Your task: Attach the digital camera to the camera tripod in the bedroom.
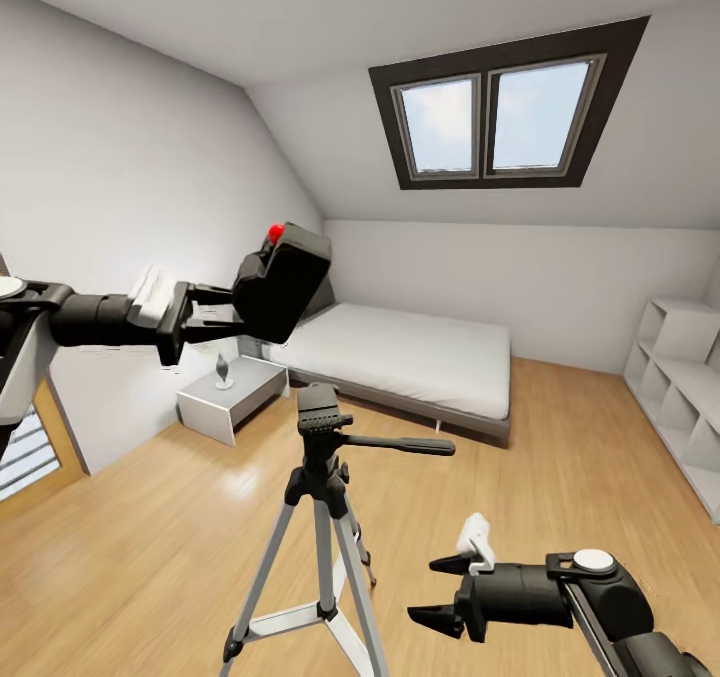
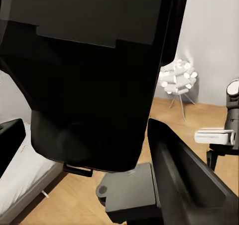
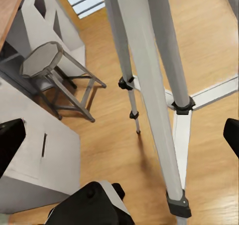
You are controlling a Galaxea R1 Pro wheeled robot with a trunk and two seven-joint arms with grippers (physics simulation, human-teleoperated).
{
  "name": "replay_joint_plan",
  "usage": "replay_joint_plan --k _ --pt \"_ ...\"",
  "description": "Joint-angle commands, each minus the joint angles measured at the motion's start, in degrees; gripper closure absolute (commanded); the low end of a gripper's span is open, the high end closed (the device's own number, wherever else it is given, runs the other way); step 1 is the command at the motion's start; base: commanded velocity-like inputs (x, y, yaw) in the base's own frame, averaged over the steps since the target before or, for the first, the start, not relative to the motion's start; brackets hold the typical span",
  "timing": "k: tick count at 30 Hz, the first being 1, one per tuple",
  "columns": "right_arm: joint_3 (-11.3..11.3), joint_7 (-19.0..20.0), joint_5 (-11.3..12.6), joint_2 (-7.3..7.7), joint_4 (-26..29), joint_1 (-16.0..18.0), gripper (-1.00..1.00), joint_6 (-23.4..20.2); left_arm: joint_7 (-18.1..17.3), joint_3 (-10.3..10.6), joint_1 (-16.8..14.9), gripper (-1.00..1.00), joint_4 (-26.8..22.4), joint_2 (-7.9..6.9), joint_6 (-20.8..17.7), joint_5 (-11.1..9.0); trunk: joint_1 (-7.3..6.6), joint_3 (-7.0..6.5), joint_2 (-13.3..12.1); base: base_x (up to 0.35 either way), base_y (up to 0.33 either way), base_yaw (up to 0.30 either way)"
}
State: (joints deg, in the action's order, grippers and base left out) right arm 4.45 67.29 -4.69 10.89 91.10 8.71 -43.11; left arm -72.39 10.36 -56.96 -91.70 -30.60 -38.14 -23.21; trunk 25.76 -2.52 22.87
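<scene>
Our left gripper (image 1: 232,309) has its jaws clenched on the camera (image 1: 283,285), held up left of and above the tripod (image 1: 318,517) head. Our right gripper (image 1: 440,589) hangs low with jaws released. The camera looks rigid, light and smooth-sided, so we judge a firm hold on its flat sides best, base kept free.

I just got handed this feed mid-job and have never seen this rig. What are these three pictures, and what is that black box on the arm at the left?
The big picture is from the robot's head, looking over both arms into a bedroom. The other two come from cameras by each gripper. The left gripper is shut on the digital camera, the black box with the red button, held above the camera tripod standing on the wood floor. The left wrist view shows that camera close up. The right gripper is open and empty, low beside the tripod; its view looks along the tripod's legs past a small stool.
</scene>
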Motion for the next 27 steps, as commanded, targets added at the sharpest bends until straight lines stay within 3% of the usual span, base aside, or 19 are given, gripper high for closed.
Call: replay_joint_plan --k 1,10,13,20,23,27 --pt "0.0 0.4 -0.5 -0.58 0.1 0.2 -1.00 -0.8 -0.1 0.1 -0.3 1.00 0.0 -0.04 -0.4 -0.3 0.03 0.03 0.0 0.000 0.000 0.000" --pt "0.4 -1.9 -0.7 -4.31 -0.7 1.9 -1.00 -4.2 -0.4 0.0 -1.3 1.00 0.0 -0.07 -0.4 -0.3 0.03 0.03 0.0 0.000 0.000 0.000" --pt "1.3 -5.6 -0.6 -6.04 -1.0 2.0 -1.00 -4.4 -0.5 0.0 -1.5 1.00 -0.1 -0.07 -0.4 -0.3 0.03 0.03 0.0 0.000 0.000 0.000" --pt "5.5 -15.4 -0.7 -8.02 -2.0 2.0 -1.00 -4.5 -0.5 -0.1 -1.7 1.00 -0.1 -0.01 -0.5 -0.3 0.03 0.03 0.0 0.000 0.000 0.000" --pt "7.8 -21.2 -0.6 -9.60 -4.3 2.0 -1.00 -4.4 -0.5 -0.1 -1.9 1.00 -0.1 0.00 -0.5 -0.3 0.03 0.03 0.0 0.000 0.000 0.000" --pt "9.2 -25.2 -0.6 -10.78 -6.9 1.9 -1.00 -3.4 -0.5 -0.1 -1.9 1.00 -0.1 -0.01 -0.5 -0.3 0.03 0.03 0.0 0.000 0.000 0.000"
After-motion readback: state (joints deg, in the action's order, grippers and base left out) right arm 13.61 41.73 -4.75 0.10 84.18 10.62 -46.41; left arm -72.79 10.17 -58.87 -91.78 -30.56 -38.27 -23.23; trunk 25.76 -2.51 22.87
